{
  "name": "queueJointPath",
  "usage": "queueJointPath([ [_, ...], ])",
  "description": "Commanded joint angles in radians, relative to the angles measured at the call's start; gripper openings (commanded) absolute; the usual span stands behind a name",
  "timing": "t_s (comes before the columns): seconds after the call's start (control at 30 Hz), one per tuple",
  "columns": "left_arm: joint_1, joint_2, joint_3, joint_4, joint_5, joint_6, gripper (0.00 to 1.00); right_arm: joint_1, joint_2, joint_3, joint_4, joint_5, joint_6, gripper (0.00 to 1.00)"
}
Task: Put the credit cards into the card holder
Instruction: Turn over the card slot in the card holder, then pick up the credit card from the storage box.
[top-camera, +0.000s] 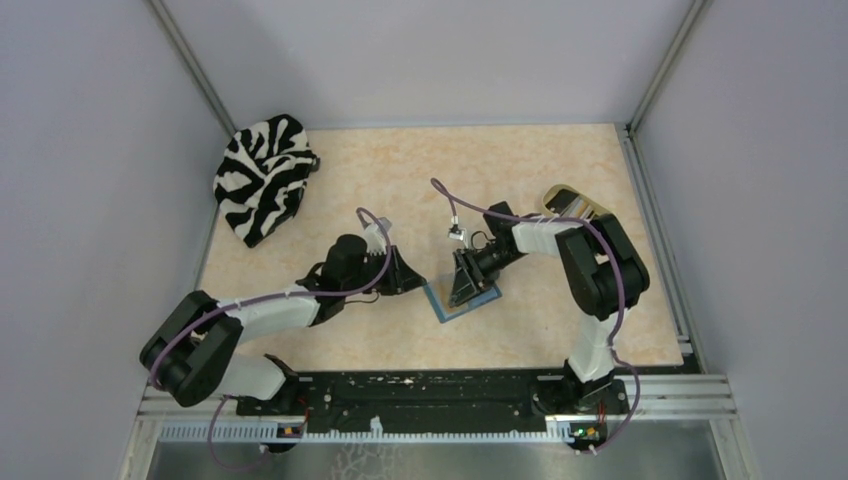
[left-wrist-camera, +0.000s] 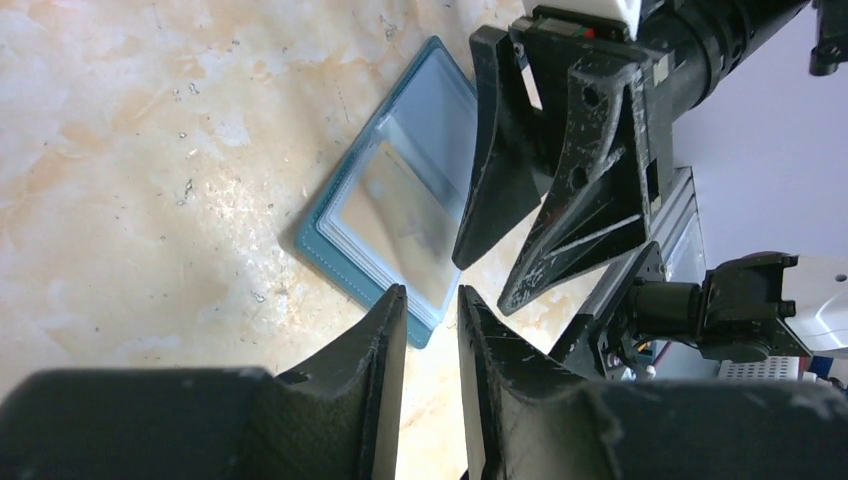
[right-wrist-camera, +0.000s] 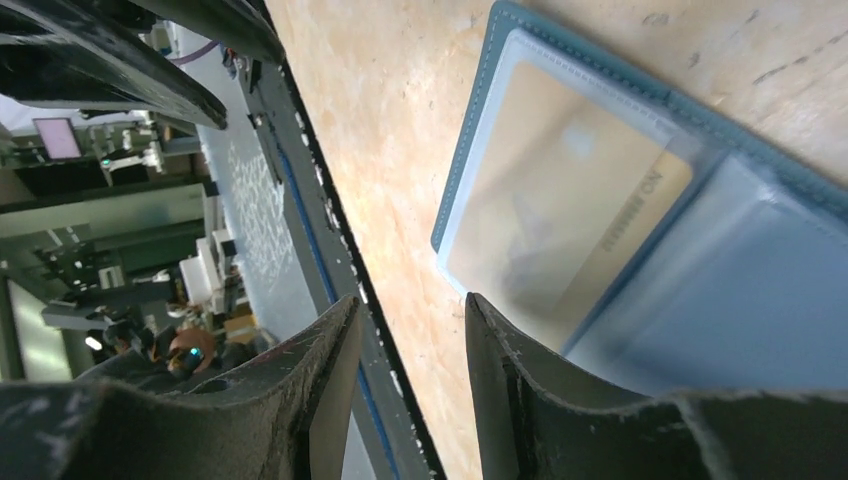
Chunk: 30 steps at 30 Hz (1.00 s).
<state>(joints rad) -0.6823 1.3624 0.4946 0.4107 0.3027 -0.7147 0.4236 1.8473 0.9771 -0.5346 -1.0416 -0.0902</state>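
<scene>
**A:** Where is the small teal-blue folding card holder?

**B:** Open and flat on the mottled beige counter, its long axis running near-left to far-right. A tan-orange credit card sits under its clear pocket.

**A:** The jaws?

**B:** Those of the right arm hang directly over the holder, slightly parted and empty. Those of the left arm are just beside its left edge, narrowly parted, gripping nothing. Right is nearer, I'd judge.

**A:** Room?

**B:** A zebra-striped cloth lies far-left of the holder and a beige oval tray far-right, both well apart.
</scene>
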Motion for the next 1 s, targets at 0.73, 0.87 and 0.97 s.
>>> queueJointPath([
  [0.73,-0.005,-0.061,0.027,-0.030,-0.091,0.104,0.27,-0.480,-0.638,0.034,0.098,0.388,-0.212,0.72],
  [0.87,-0.001,-0.206,0.035,-0.059,-0.174,0.220,0.61,-0.507,-0.664,0.034,0.147,0.535,-0.124,0.99],
  [0.97,0.001,-0.291,-0.010,-0.022,-0.186,0.258,0.91,-0.562,-0.588,0.072,0.101,0.454,-0.017,0.98],
])
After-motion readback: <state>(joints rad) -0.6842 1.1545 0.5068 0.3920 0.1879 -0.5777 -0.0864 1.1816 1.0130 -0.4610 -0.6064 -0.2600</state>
